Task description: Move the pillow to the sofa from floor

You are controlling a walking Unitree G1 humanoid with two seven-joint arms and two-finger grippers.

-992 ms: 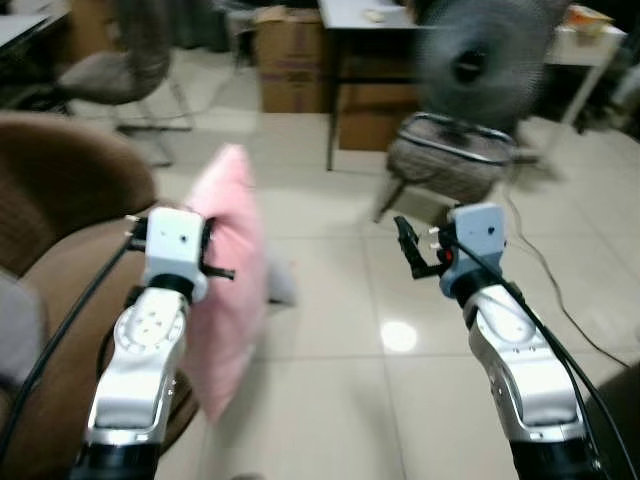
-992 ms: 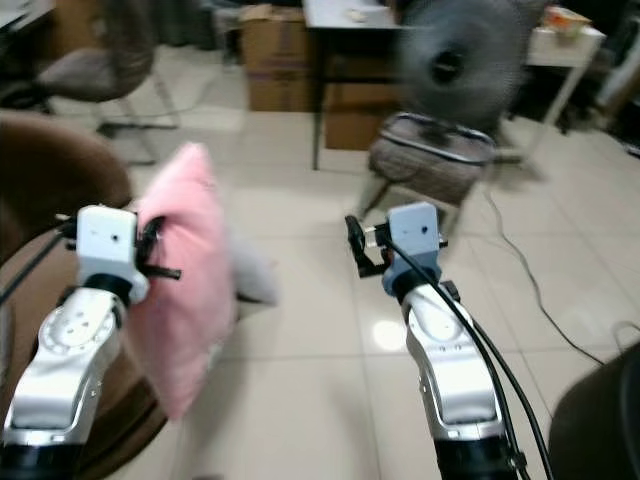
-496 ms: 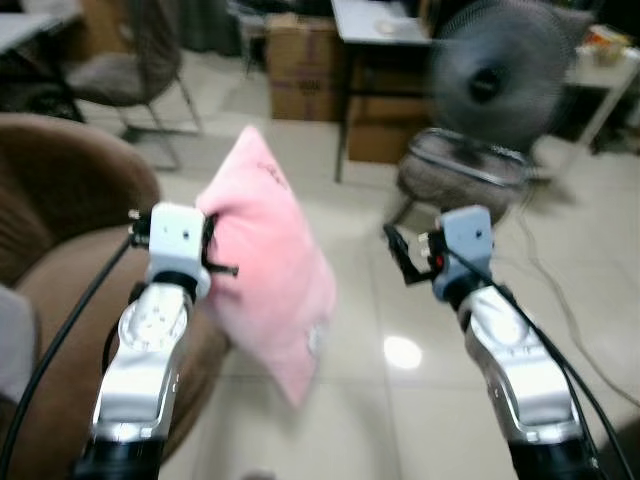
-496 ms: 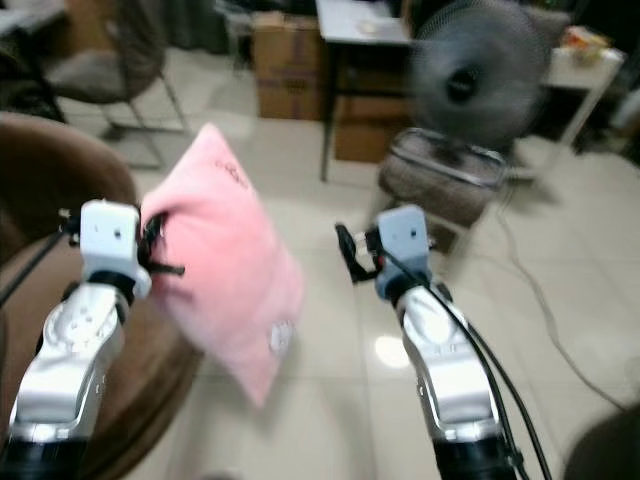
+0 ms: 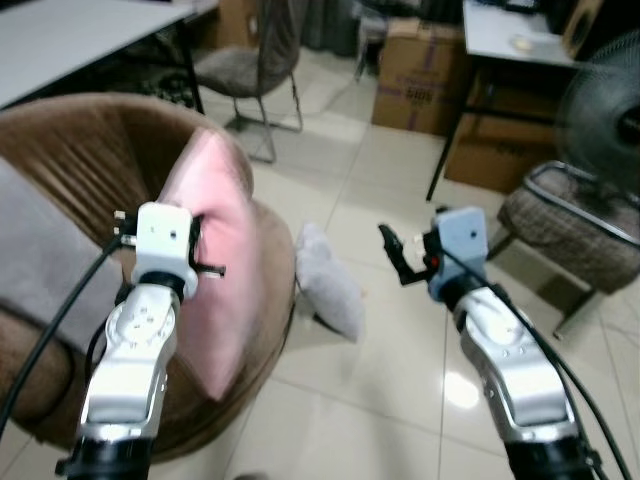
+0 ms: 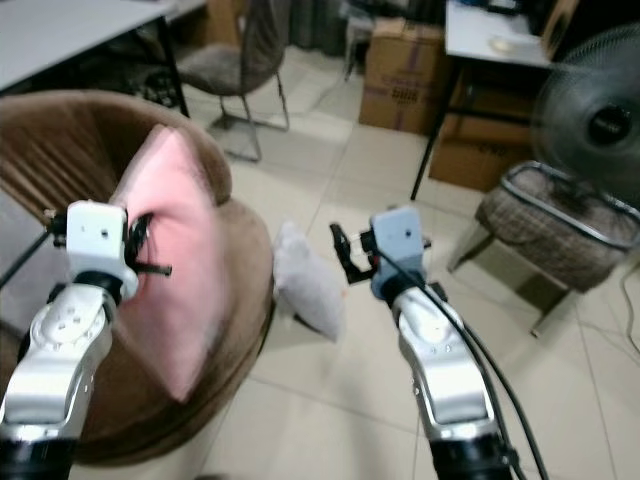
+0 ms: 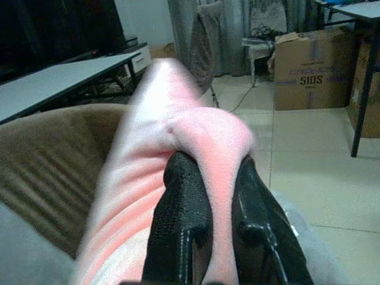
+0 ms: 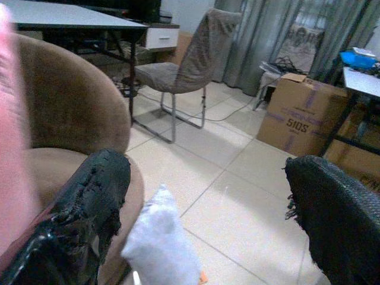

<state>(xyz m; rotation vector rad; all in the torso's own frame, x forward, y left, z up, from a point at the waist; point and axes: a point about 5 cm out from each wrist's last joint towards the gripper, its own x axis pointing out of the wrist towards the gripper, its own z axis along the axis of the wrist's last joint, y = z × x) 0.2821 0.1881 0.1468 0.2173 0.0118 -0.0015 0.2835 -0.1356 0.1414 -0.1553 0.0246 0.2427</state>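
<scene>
Swung over the sofa [image 5: 60, 180] now, pillow [image 5: 215, 250] pinched in left gripper [image 7: 208, 190]; right gripper [image 8: 208, 208] spread wide; release remains.

Pale tiled floor [image 5: 330, 400] — cardboard boxes [image 5: 425, 75], chair [image 5: 250, 60], fan [image 5: 605, 95].

I see pink pillow [image 5: 225, 260] pinched between black fingers [image 7: 181, 219] of left gripper [image 7: 208, 225]. Sofa [image 5: 80, 170] brown, ribbed on back, grey cloth [image 5: 40, 260] over seat. Second pillow [image 5: 330, 285] pale grey on cream tiled floor [image 5: 370, 400]. Right gripper [image 5: 393, 252] black, arms silver. Boxes [image 5: 425, 75] brown cardboard, chair [image 5: 250, 60] grey-brown.
</scene>
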